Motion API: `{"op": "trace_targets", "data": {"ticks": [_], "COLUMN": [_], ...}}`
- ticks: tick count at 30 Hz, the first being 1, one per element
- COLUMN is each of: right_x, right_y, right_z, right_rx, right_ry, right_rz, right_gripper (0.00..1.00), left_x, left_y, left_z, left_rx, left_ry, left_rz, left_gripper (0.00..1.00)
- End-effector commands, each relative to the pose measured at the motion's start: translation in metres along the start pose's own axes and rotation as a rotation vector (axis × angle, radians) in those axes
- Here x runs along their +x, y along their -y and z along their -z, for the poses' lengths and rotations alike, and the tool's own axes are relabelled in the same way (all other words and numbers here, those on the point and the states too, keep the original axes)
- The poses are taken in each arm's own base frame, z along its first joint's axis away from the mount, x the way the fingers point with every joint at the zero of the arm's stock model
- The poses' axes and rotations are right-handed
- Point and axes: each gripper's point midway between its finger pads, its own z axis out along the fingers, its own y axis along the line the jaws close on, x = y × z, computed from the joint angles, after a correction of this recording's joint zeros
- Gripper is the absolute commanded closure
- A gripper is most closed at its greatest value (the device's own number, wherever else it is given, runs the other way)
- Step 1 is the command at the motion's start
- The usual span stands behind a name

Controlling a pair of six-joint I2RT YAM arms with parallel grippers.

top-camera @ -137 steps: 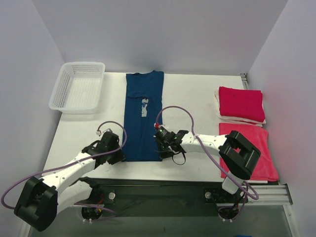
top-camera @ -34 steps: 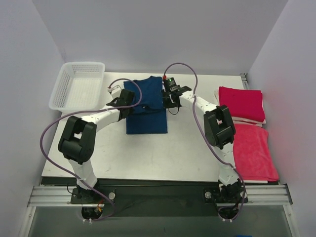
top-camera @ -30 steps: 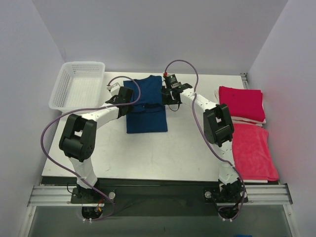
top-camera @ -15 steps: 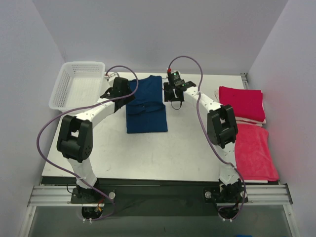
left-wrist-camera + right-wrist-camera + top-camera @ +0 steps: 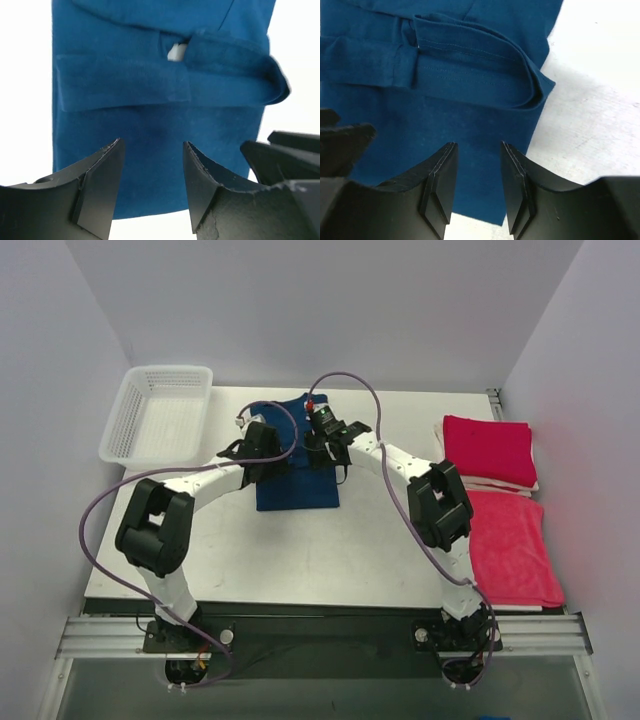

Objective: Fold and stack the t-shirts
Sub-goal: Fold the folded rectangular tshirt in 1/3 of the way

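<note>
While above navy t-shirt, left pincer, right pincer part-spread (both empty).

Basket left, red t-shirts right

Left arm: I have it reaching forward from its base, elbow raised, forearm angled inward to the right.
Left gripper: pointing down, jaws apart, nothing between them.
Right arm: stretched forward, forearm angled inward to the left.
Right gripper: pointing down, jaws apart by a narrower gap, nothing held.
Both grippers: side by side, close, not touching.
</note>
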Motion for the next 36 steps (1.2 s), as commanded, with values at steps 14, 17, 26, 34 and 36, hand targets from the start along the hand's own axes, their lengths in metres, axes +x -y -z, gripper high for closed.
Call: {"op": "trace_targets", "data": {"ticks": [14, 17, 26, 34, 36], "right_x": [0.0, -0.015, -0.062, -0.1, -0.101], "right_y": [0.012, 0.021, 0.051, 0.075, 0.077], "right_z": [-0.042, -0.046, -0.056, -0.047, -0.043], "right_rx": [0.03, 0.033, 0.056, 0.07, 0.065], "right_ry": [-0.057, -0.031, 0.061, 0.145, 0.146], "right_rz": [-0.035, -0.064, -0.092, -0.097, -0.105], "right_gripper": [0.62, 0.62, 0.62, 0.59, 0.59], "left_x": [0.003, -0.008, -0.056, -0.121, -0.135], "left_y": [-0.027, -0.032, -0.025, 0.012, 0.022], "left_z": [-0.03, -0.042, -0.079, -0.099, -0.103], "left_rx": [-0.117, -0.124, -0.138, 0.007, 0.049], "left_ry": [-0.052, -0.037, 0.031, 0.185, 0.221], "left_rz": [0.035, 0.067, 0.083, 0.112, 0.124], "left_gripper": [0.39, 0.39, 0.39, 0.39, 0.39]}}
